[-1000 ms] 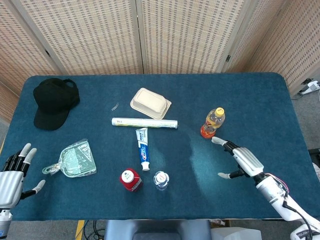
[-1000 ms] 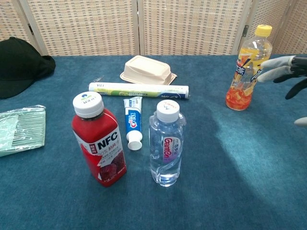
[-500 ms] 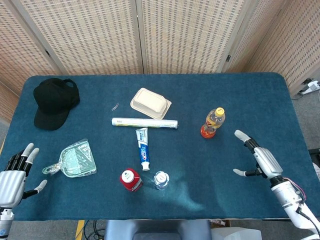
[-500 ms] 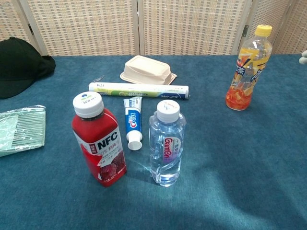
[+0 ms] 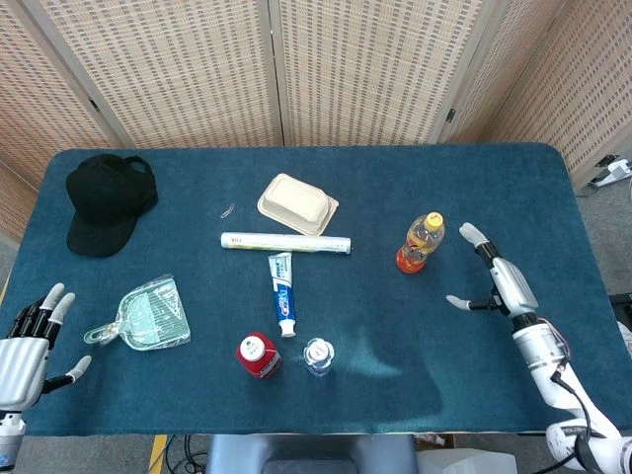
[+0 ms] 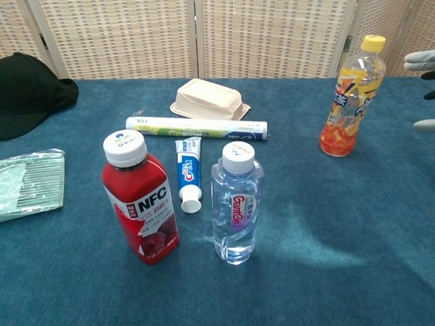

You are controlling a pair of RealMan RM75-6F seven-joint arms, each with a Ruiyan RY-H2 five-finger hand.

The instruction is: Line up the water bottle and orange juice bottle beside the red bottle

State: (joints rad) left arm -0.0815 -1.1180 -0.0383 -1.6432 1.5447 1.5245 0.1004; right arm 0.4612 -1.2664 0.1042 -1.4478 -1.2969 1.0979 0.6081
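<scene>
The red NFC bottle (image 5: 258, 354) (image 6: 141, 198) stands upright near the table's front edge, with the clear water bottle (image 5: 318, 355) (image 6: 235, 203) upright close on its right. Further back and to the right stands the orange juice bottle (image 5: 421, 242) (image 6: 352, 97), yellow-capped. My right hand (image 5: 495, 277) (image 6: 423, 75) hovers open just right of the juice bottle, fingers spread, not touching it. At the front left corner my left hand (image 5: 30, 336) is open and holds nothing.
A toothpaste tube (image 5: 282, 292), a long white tube (image 5: 284, 242) and a beige lidded box (image 5: 296, 203) lie behind the bottles. A black cap (image 5: 107, 201) and a green dustpan (image 5: 149, 315) sit on the left of the blue table (image 5: 494, 188).
My right hand drew back from the juice bottle toward the table's right side, then came forward again and now sits just right of it. The bottles have not moved.
</scene>
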